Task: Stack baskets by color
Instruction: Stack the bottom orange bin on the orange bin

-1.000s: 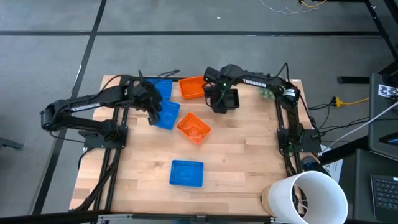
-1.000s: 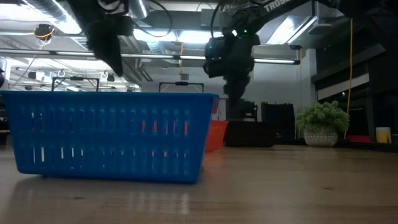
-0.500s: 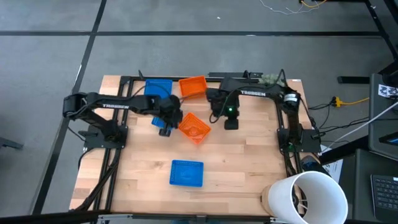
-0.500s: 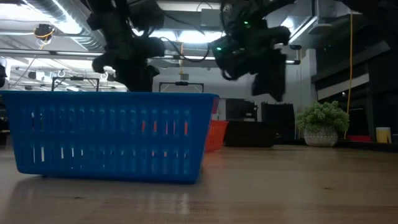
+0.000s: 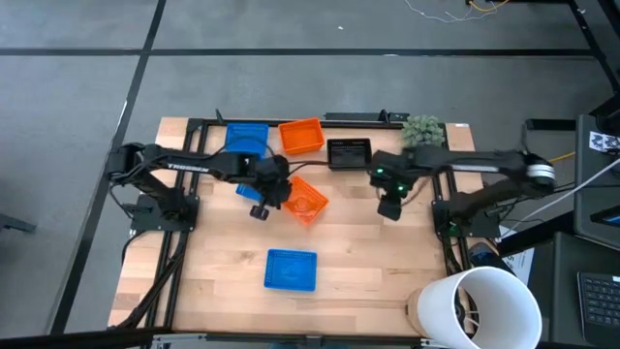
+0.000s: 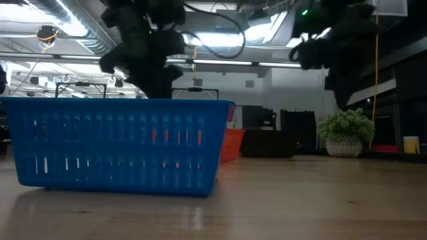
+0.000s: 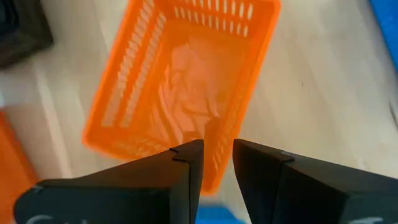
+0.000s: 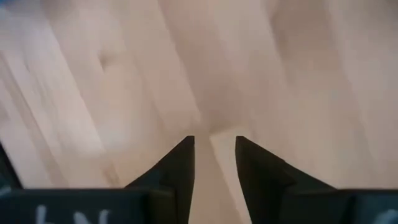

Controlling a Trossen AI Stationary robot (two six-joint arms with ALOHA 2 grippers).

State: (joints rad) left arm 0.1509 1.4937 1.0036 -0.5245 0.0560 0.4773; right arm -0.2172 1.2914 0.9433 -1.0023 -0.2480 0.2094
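Observation:
Six baskets show in the high view. One blue basket (image 5: 247, 136), an orange one (image 5: 301, 136) and a black one (image 5: 350, 153) stand along the far edge. Another orange basket (image 5: 303, 199) is mid-table and another blue one (image 5: 291, 269) is nearer. A third blue basket (image 5: 247, 191) peeks out under my left arm. My left gripper (image 5: 279, 194) hovers at the mid-table orange basket's (image 7: 186, 87) left edge, its fingers slightly apart with nothing between them. My right gripper (image 5: 390, 209) is open over bare wood (image 8: 211, 74), to the right of the black basket.
A large white bucket (image 5: 480, 305) stands at the near right corner and a small green plant (image 5: 422, 128) at the far right. In the low view the near blue basket (image 6: 120, 143) fills the left foreground. Bare wood lies on the table's near right side.
My left gripper has moved toward the table's right edge and down, rolling as it went, from the left side of the blue basket under it to the mid-table orange basket. My right gripper has swung from over the black basket toward the table's right edge. No basket has visibly moved.

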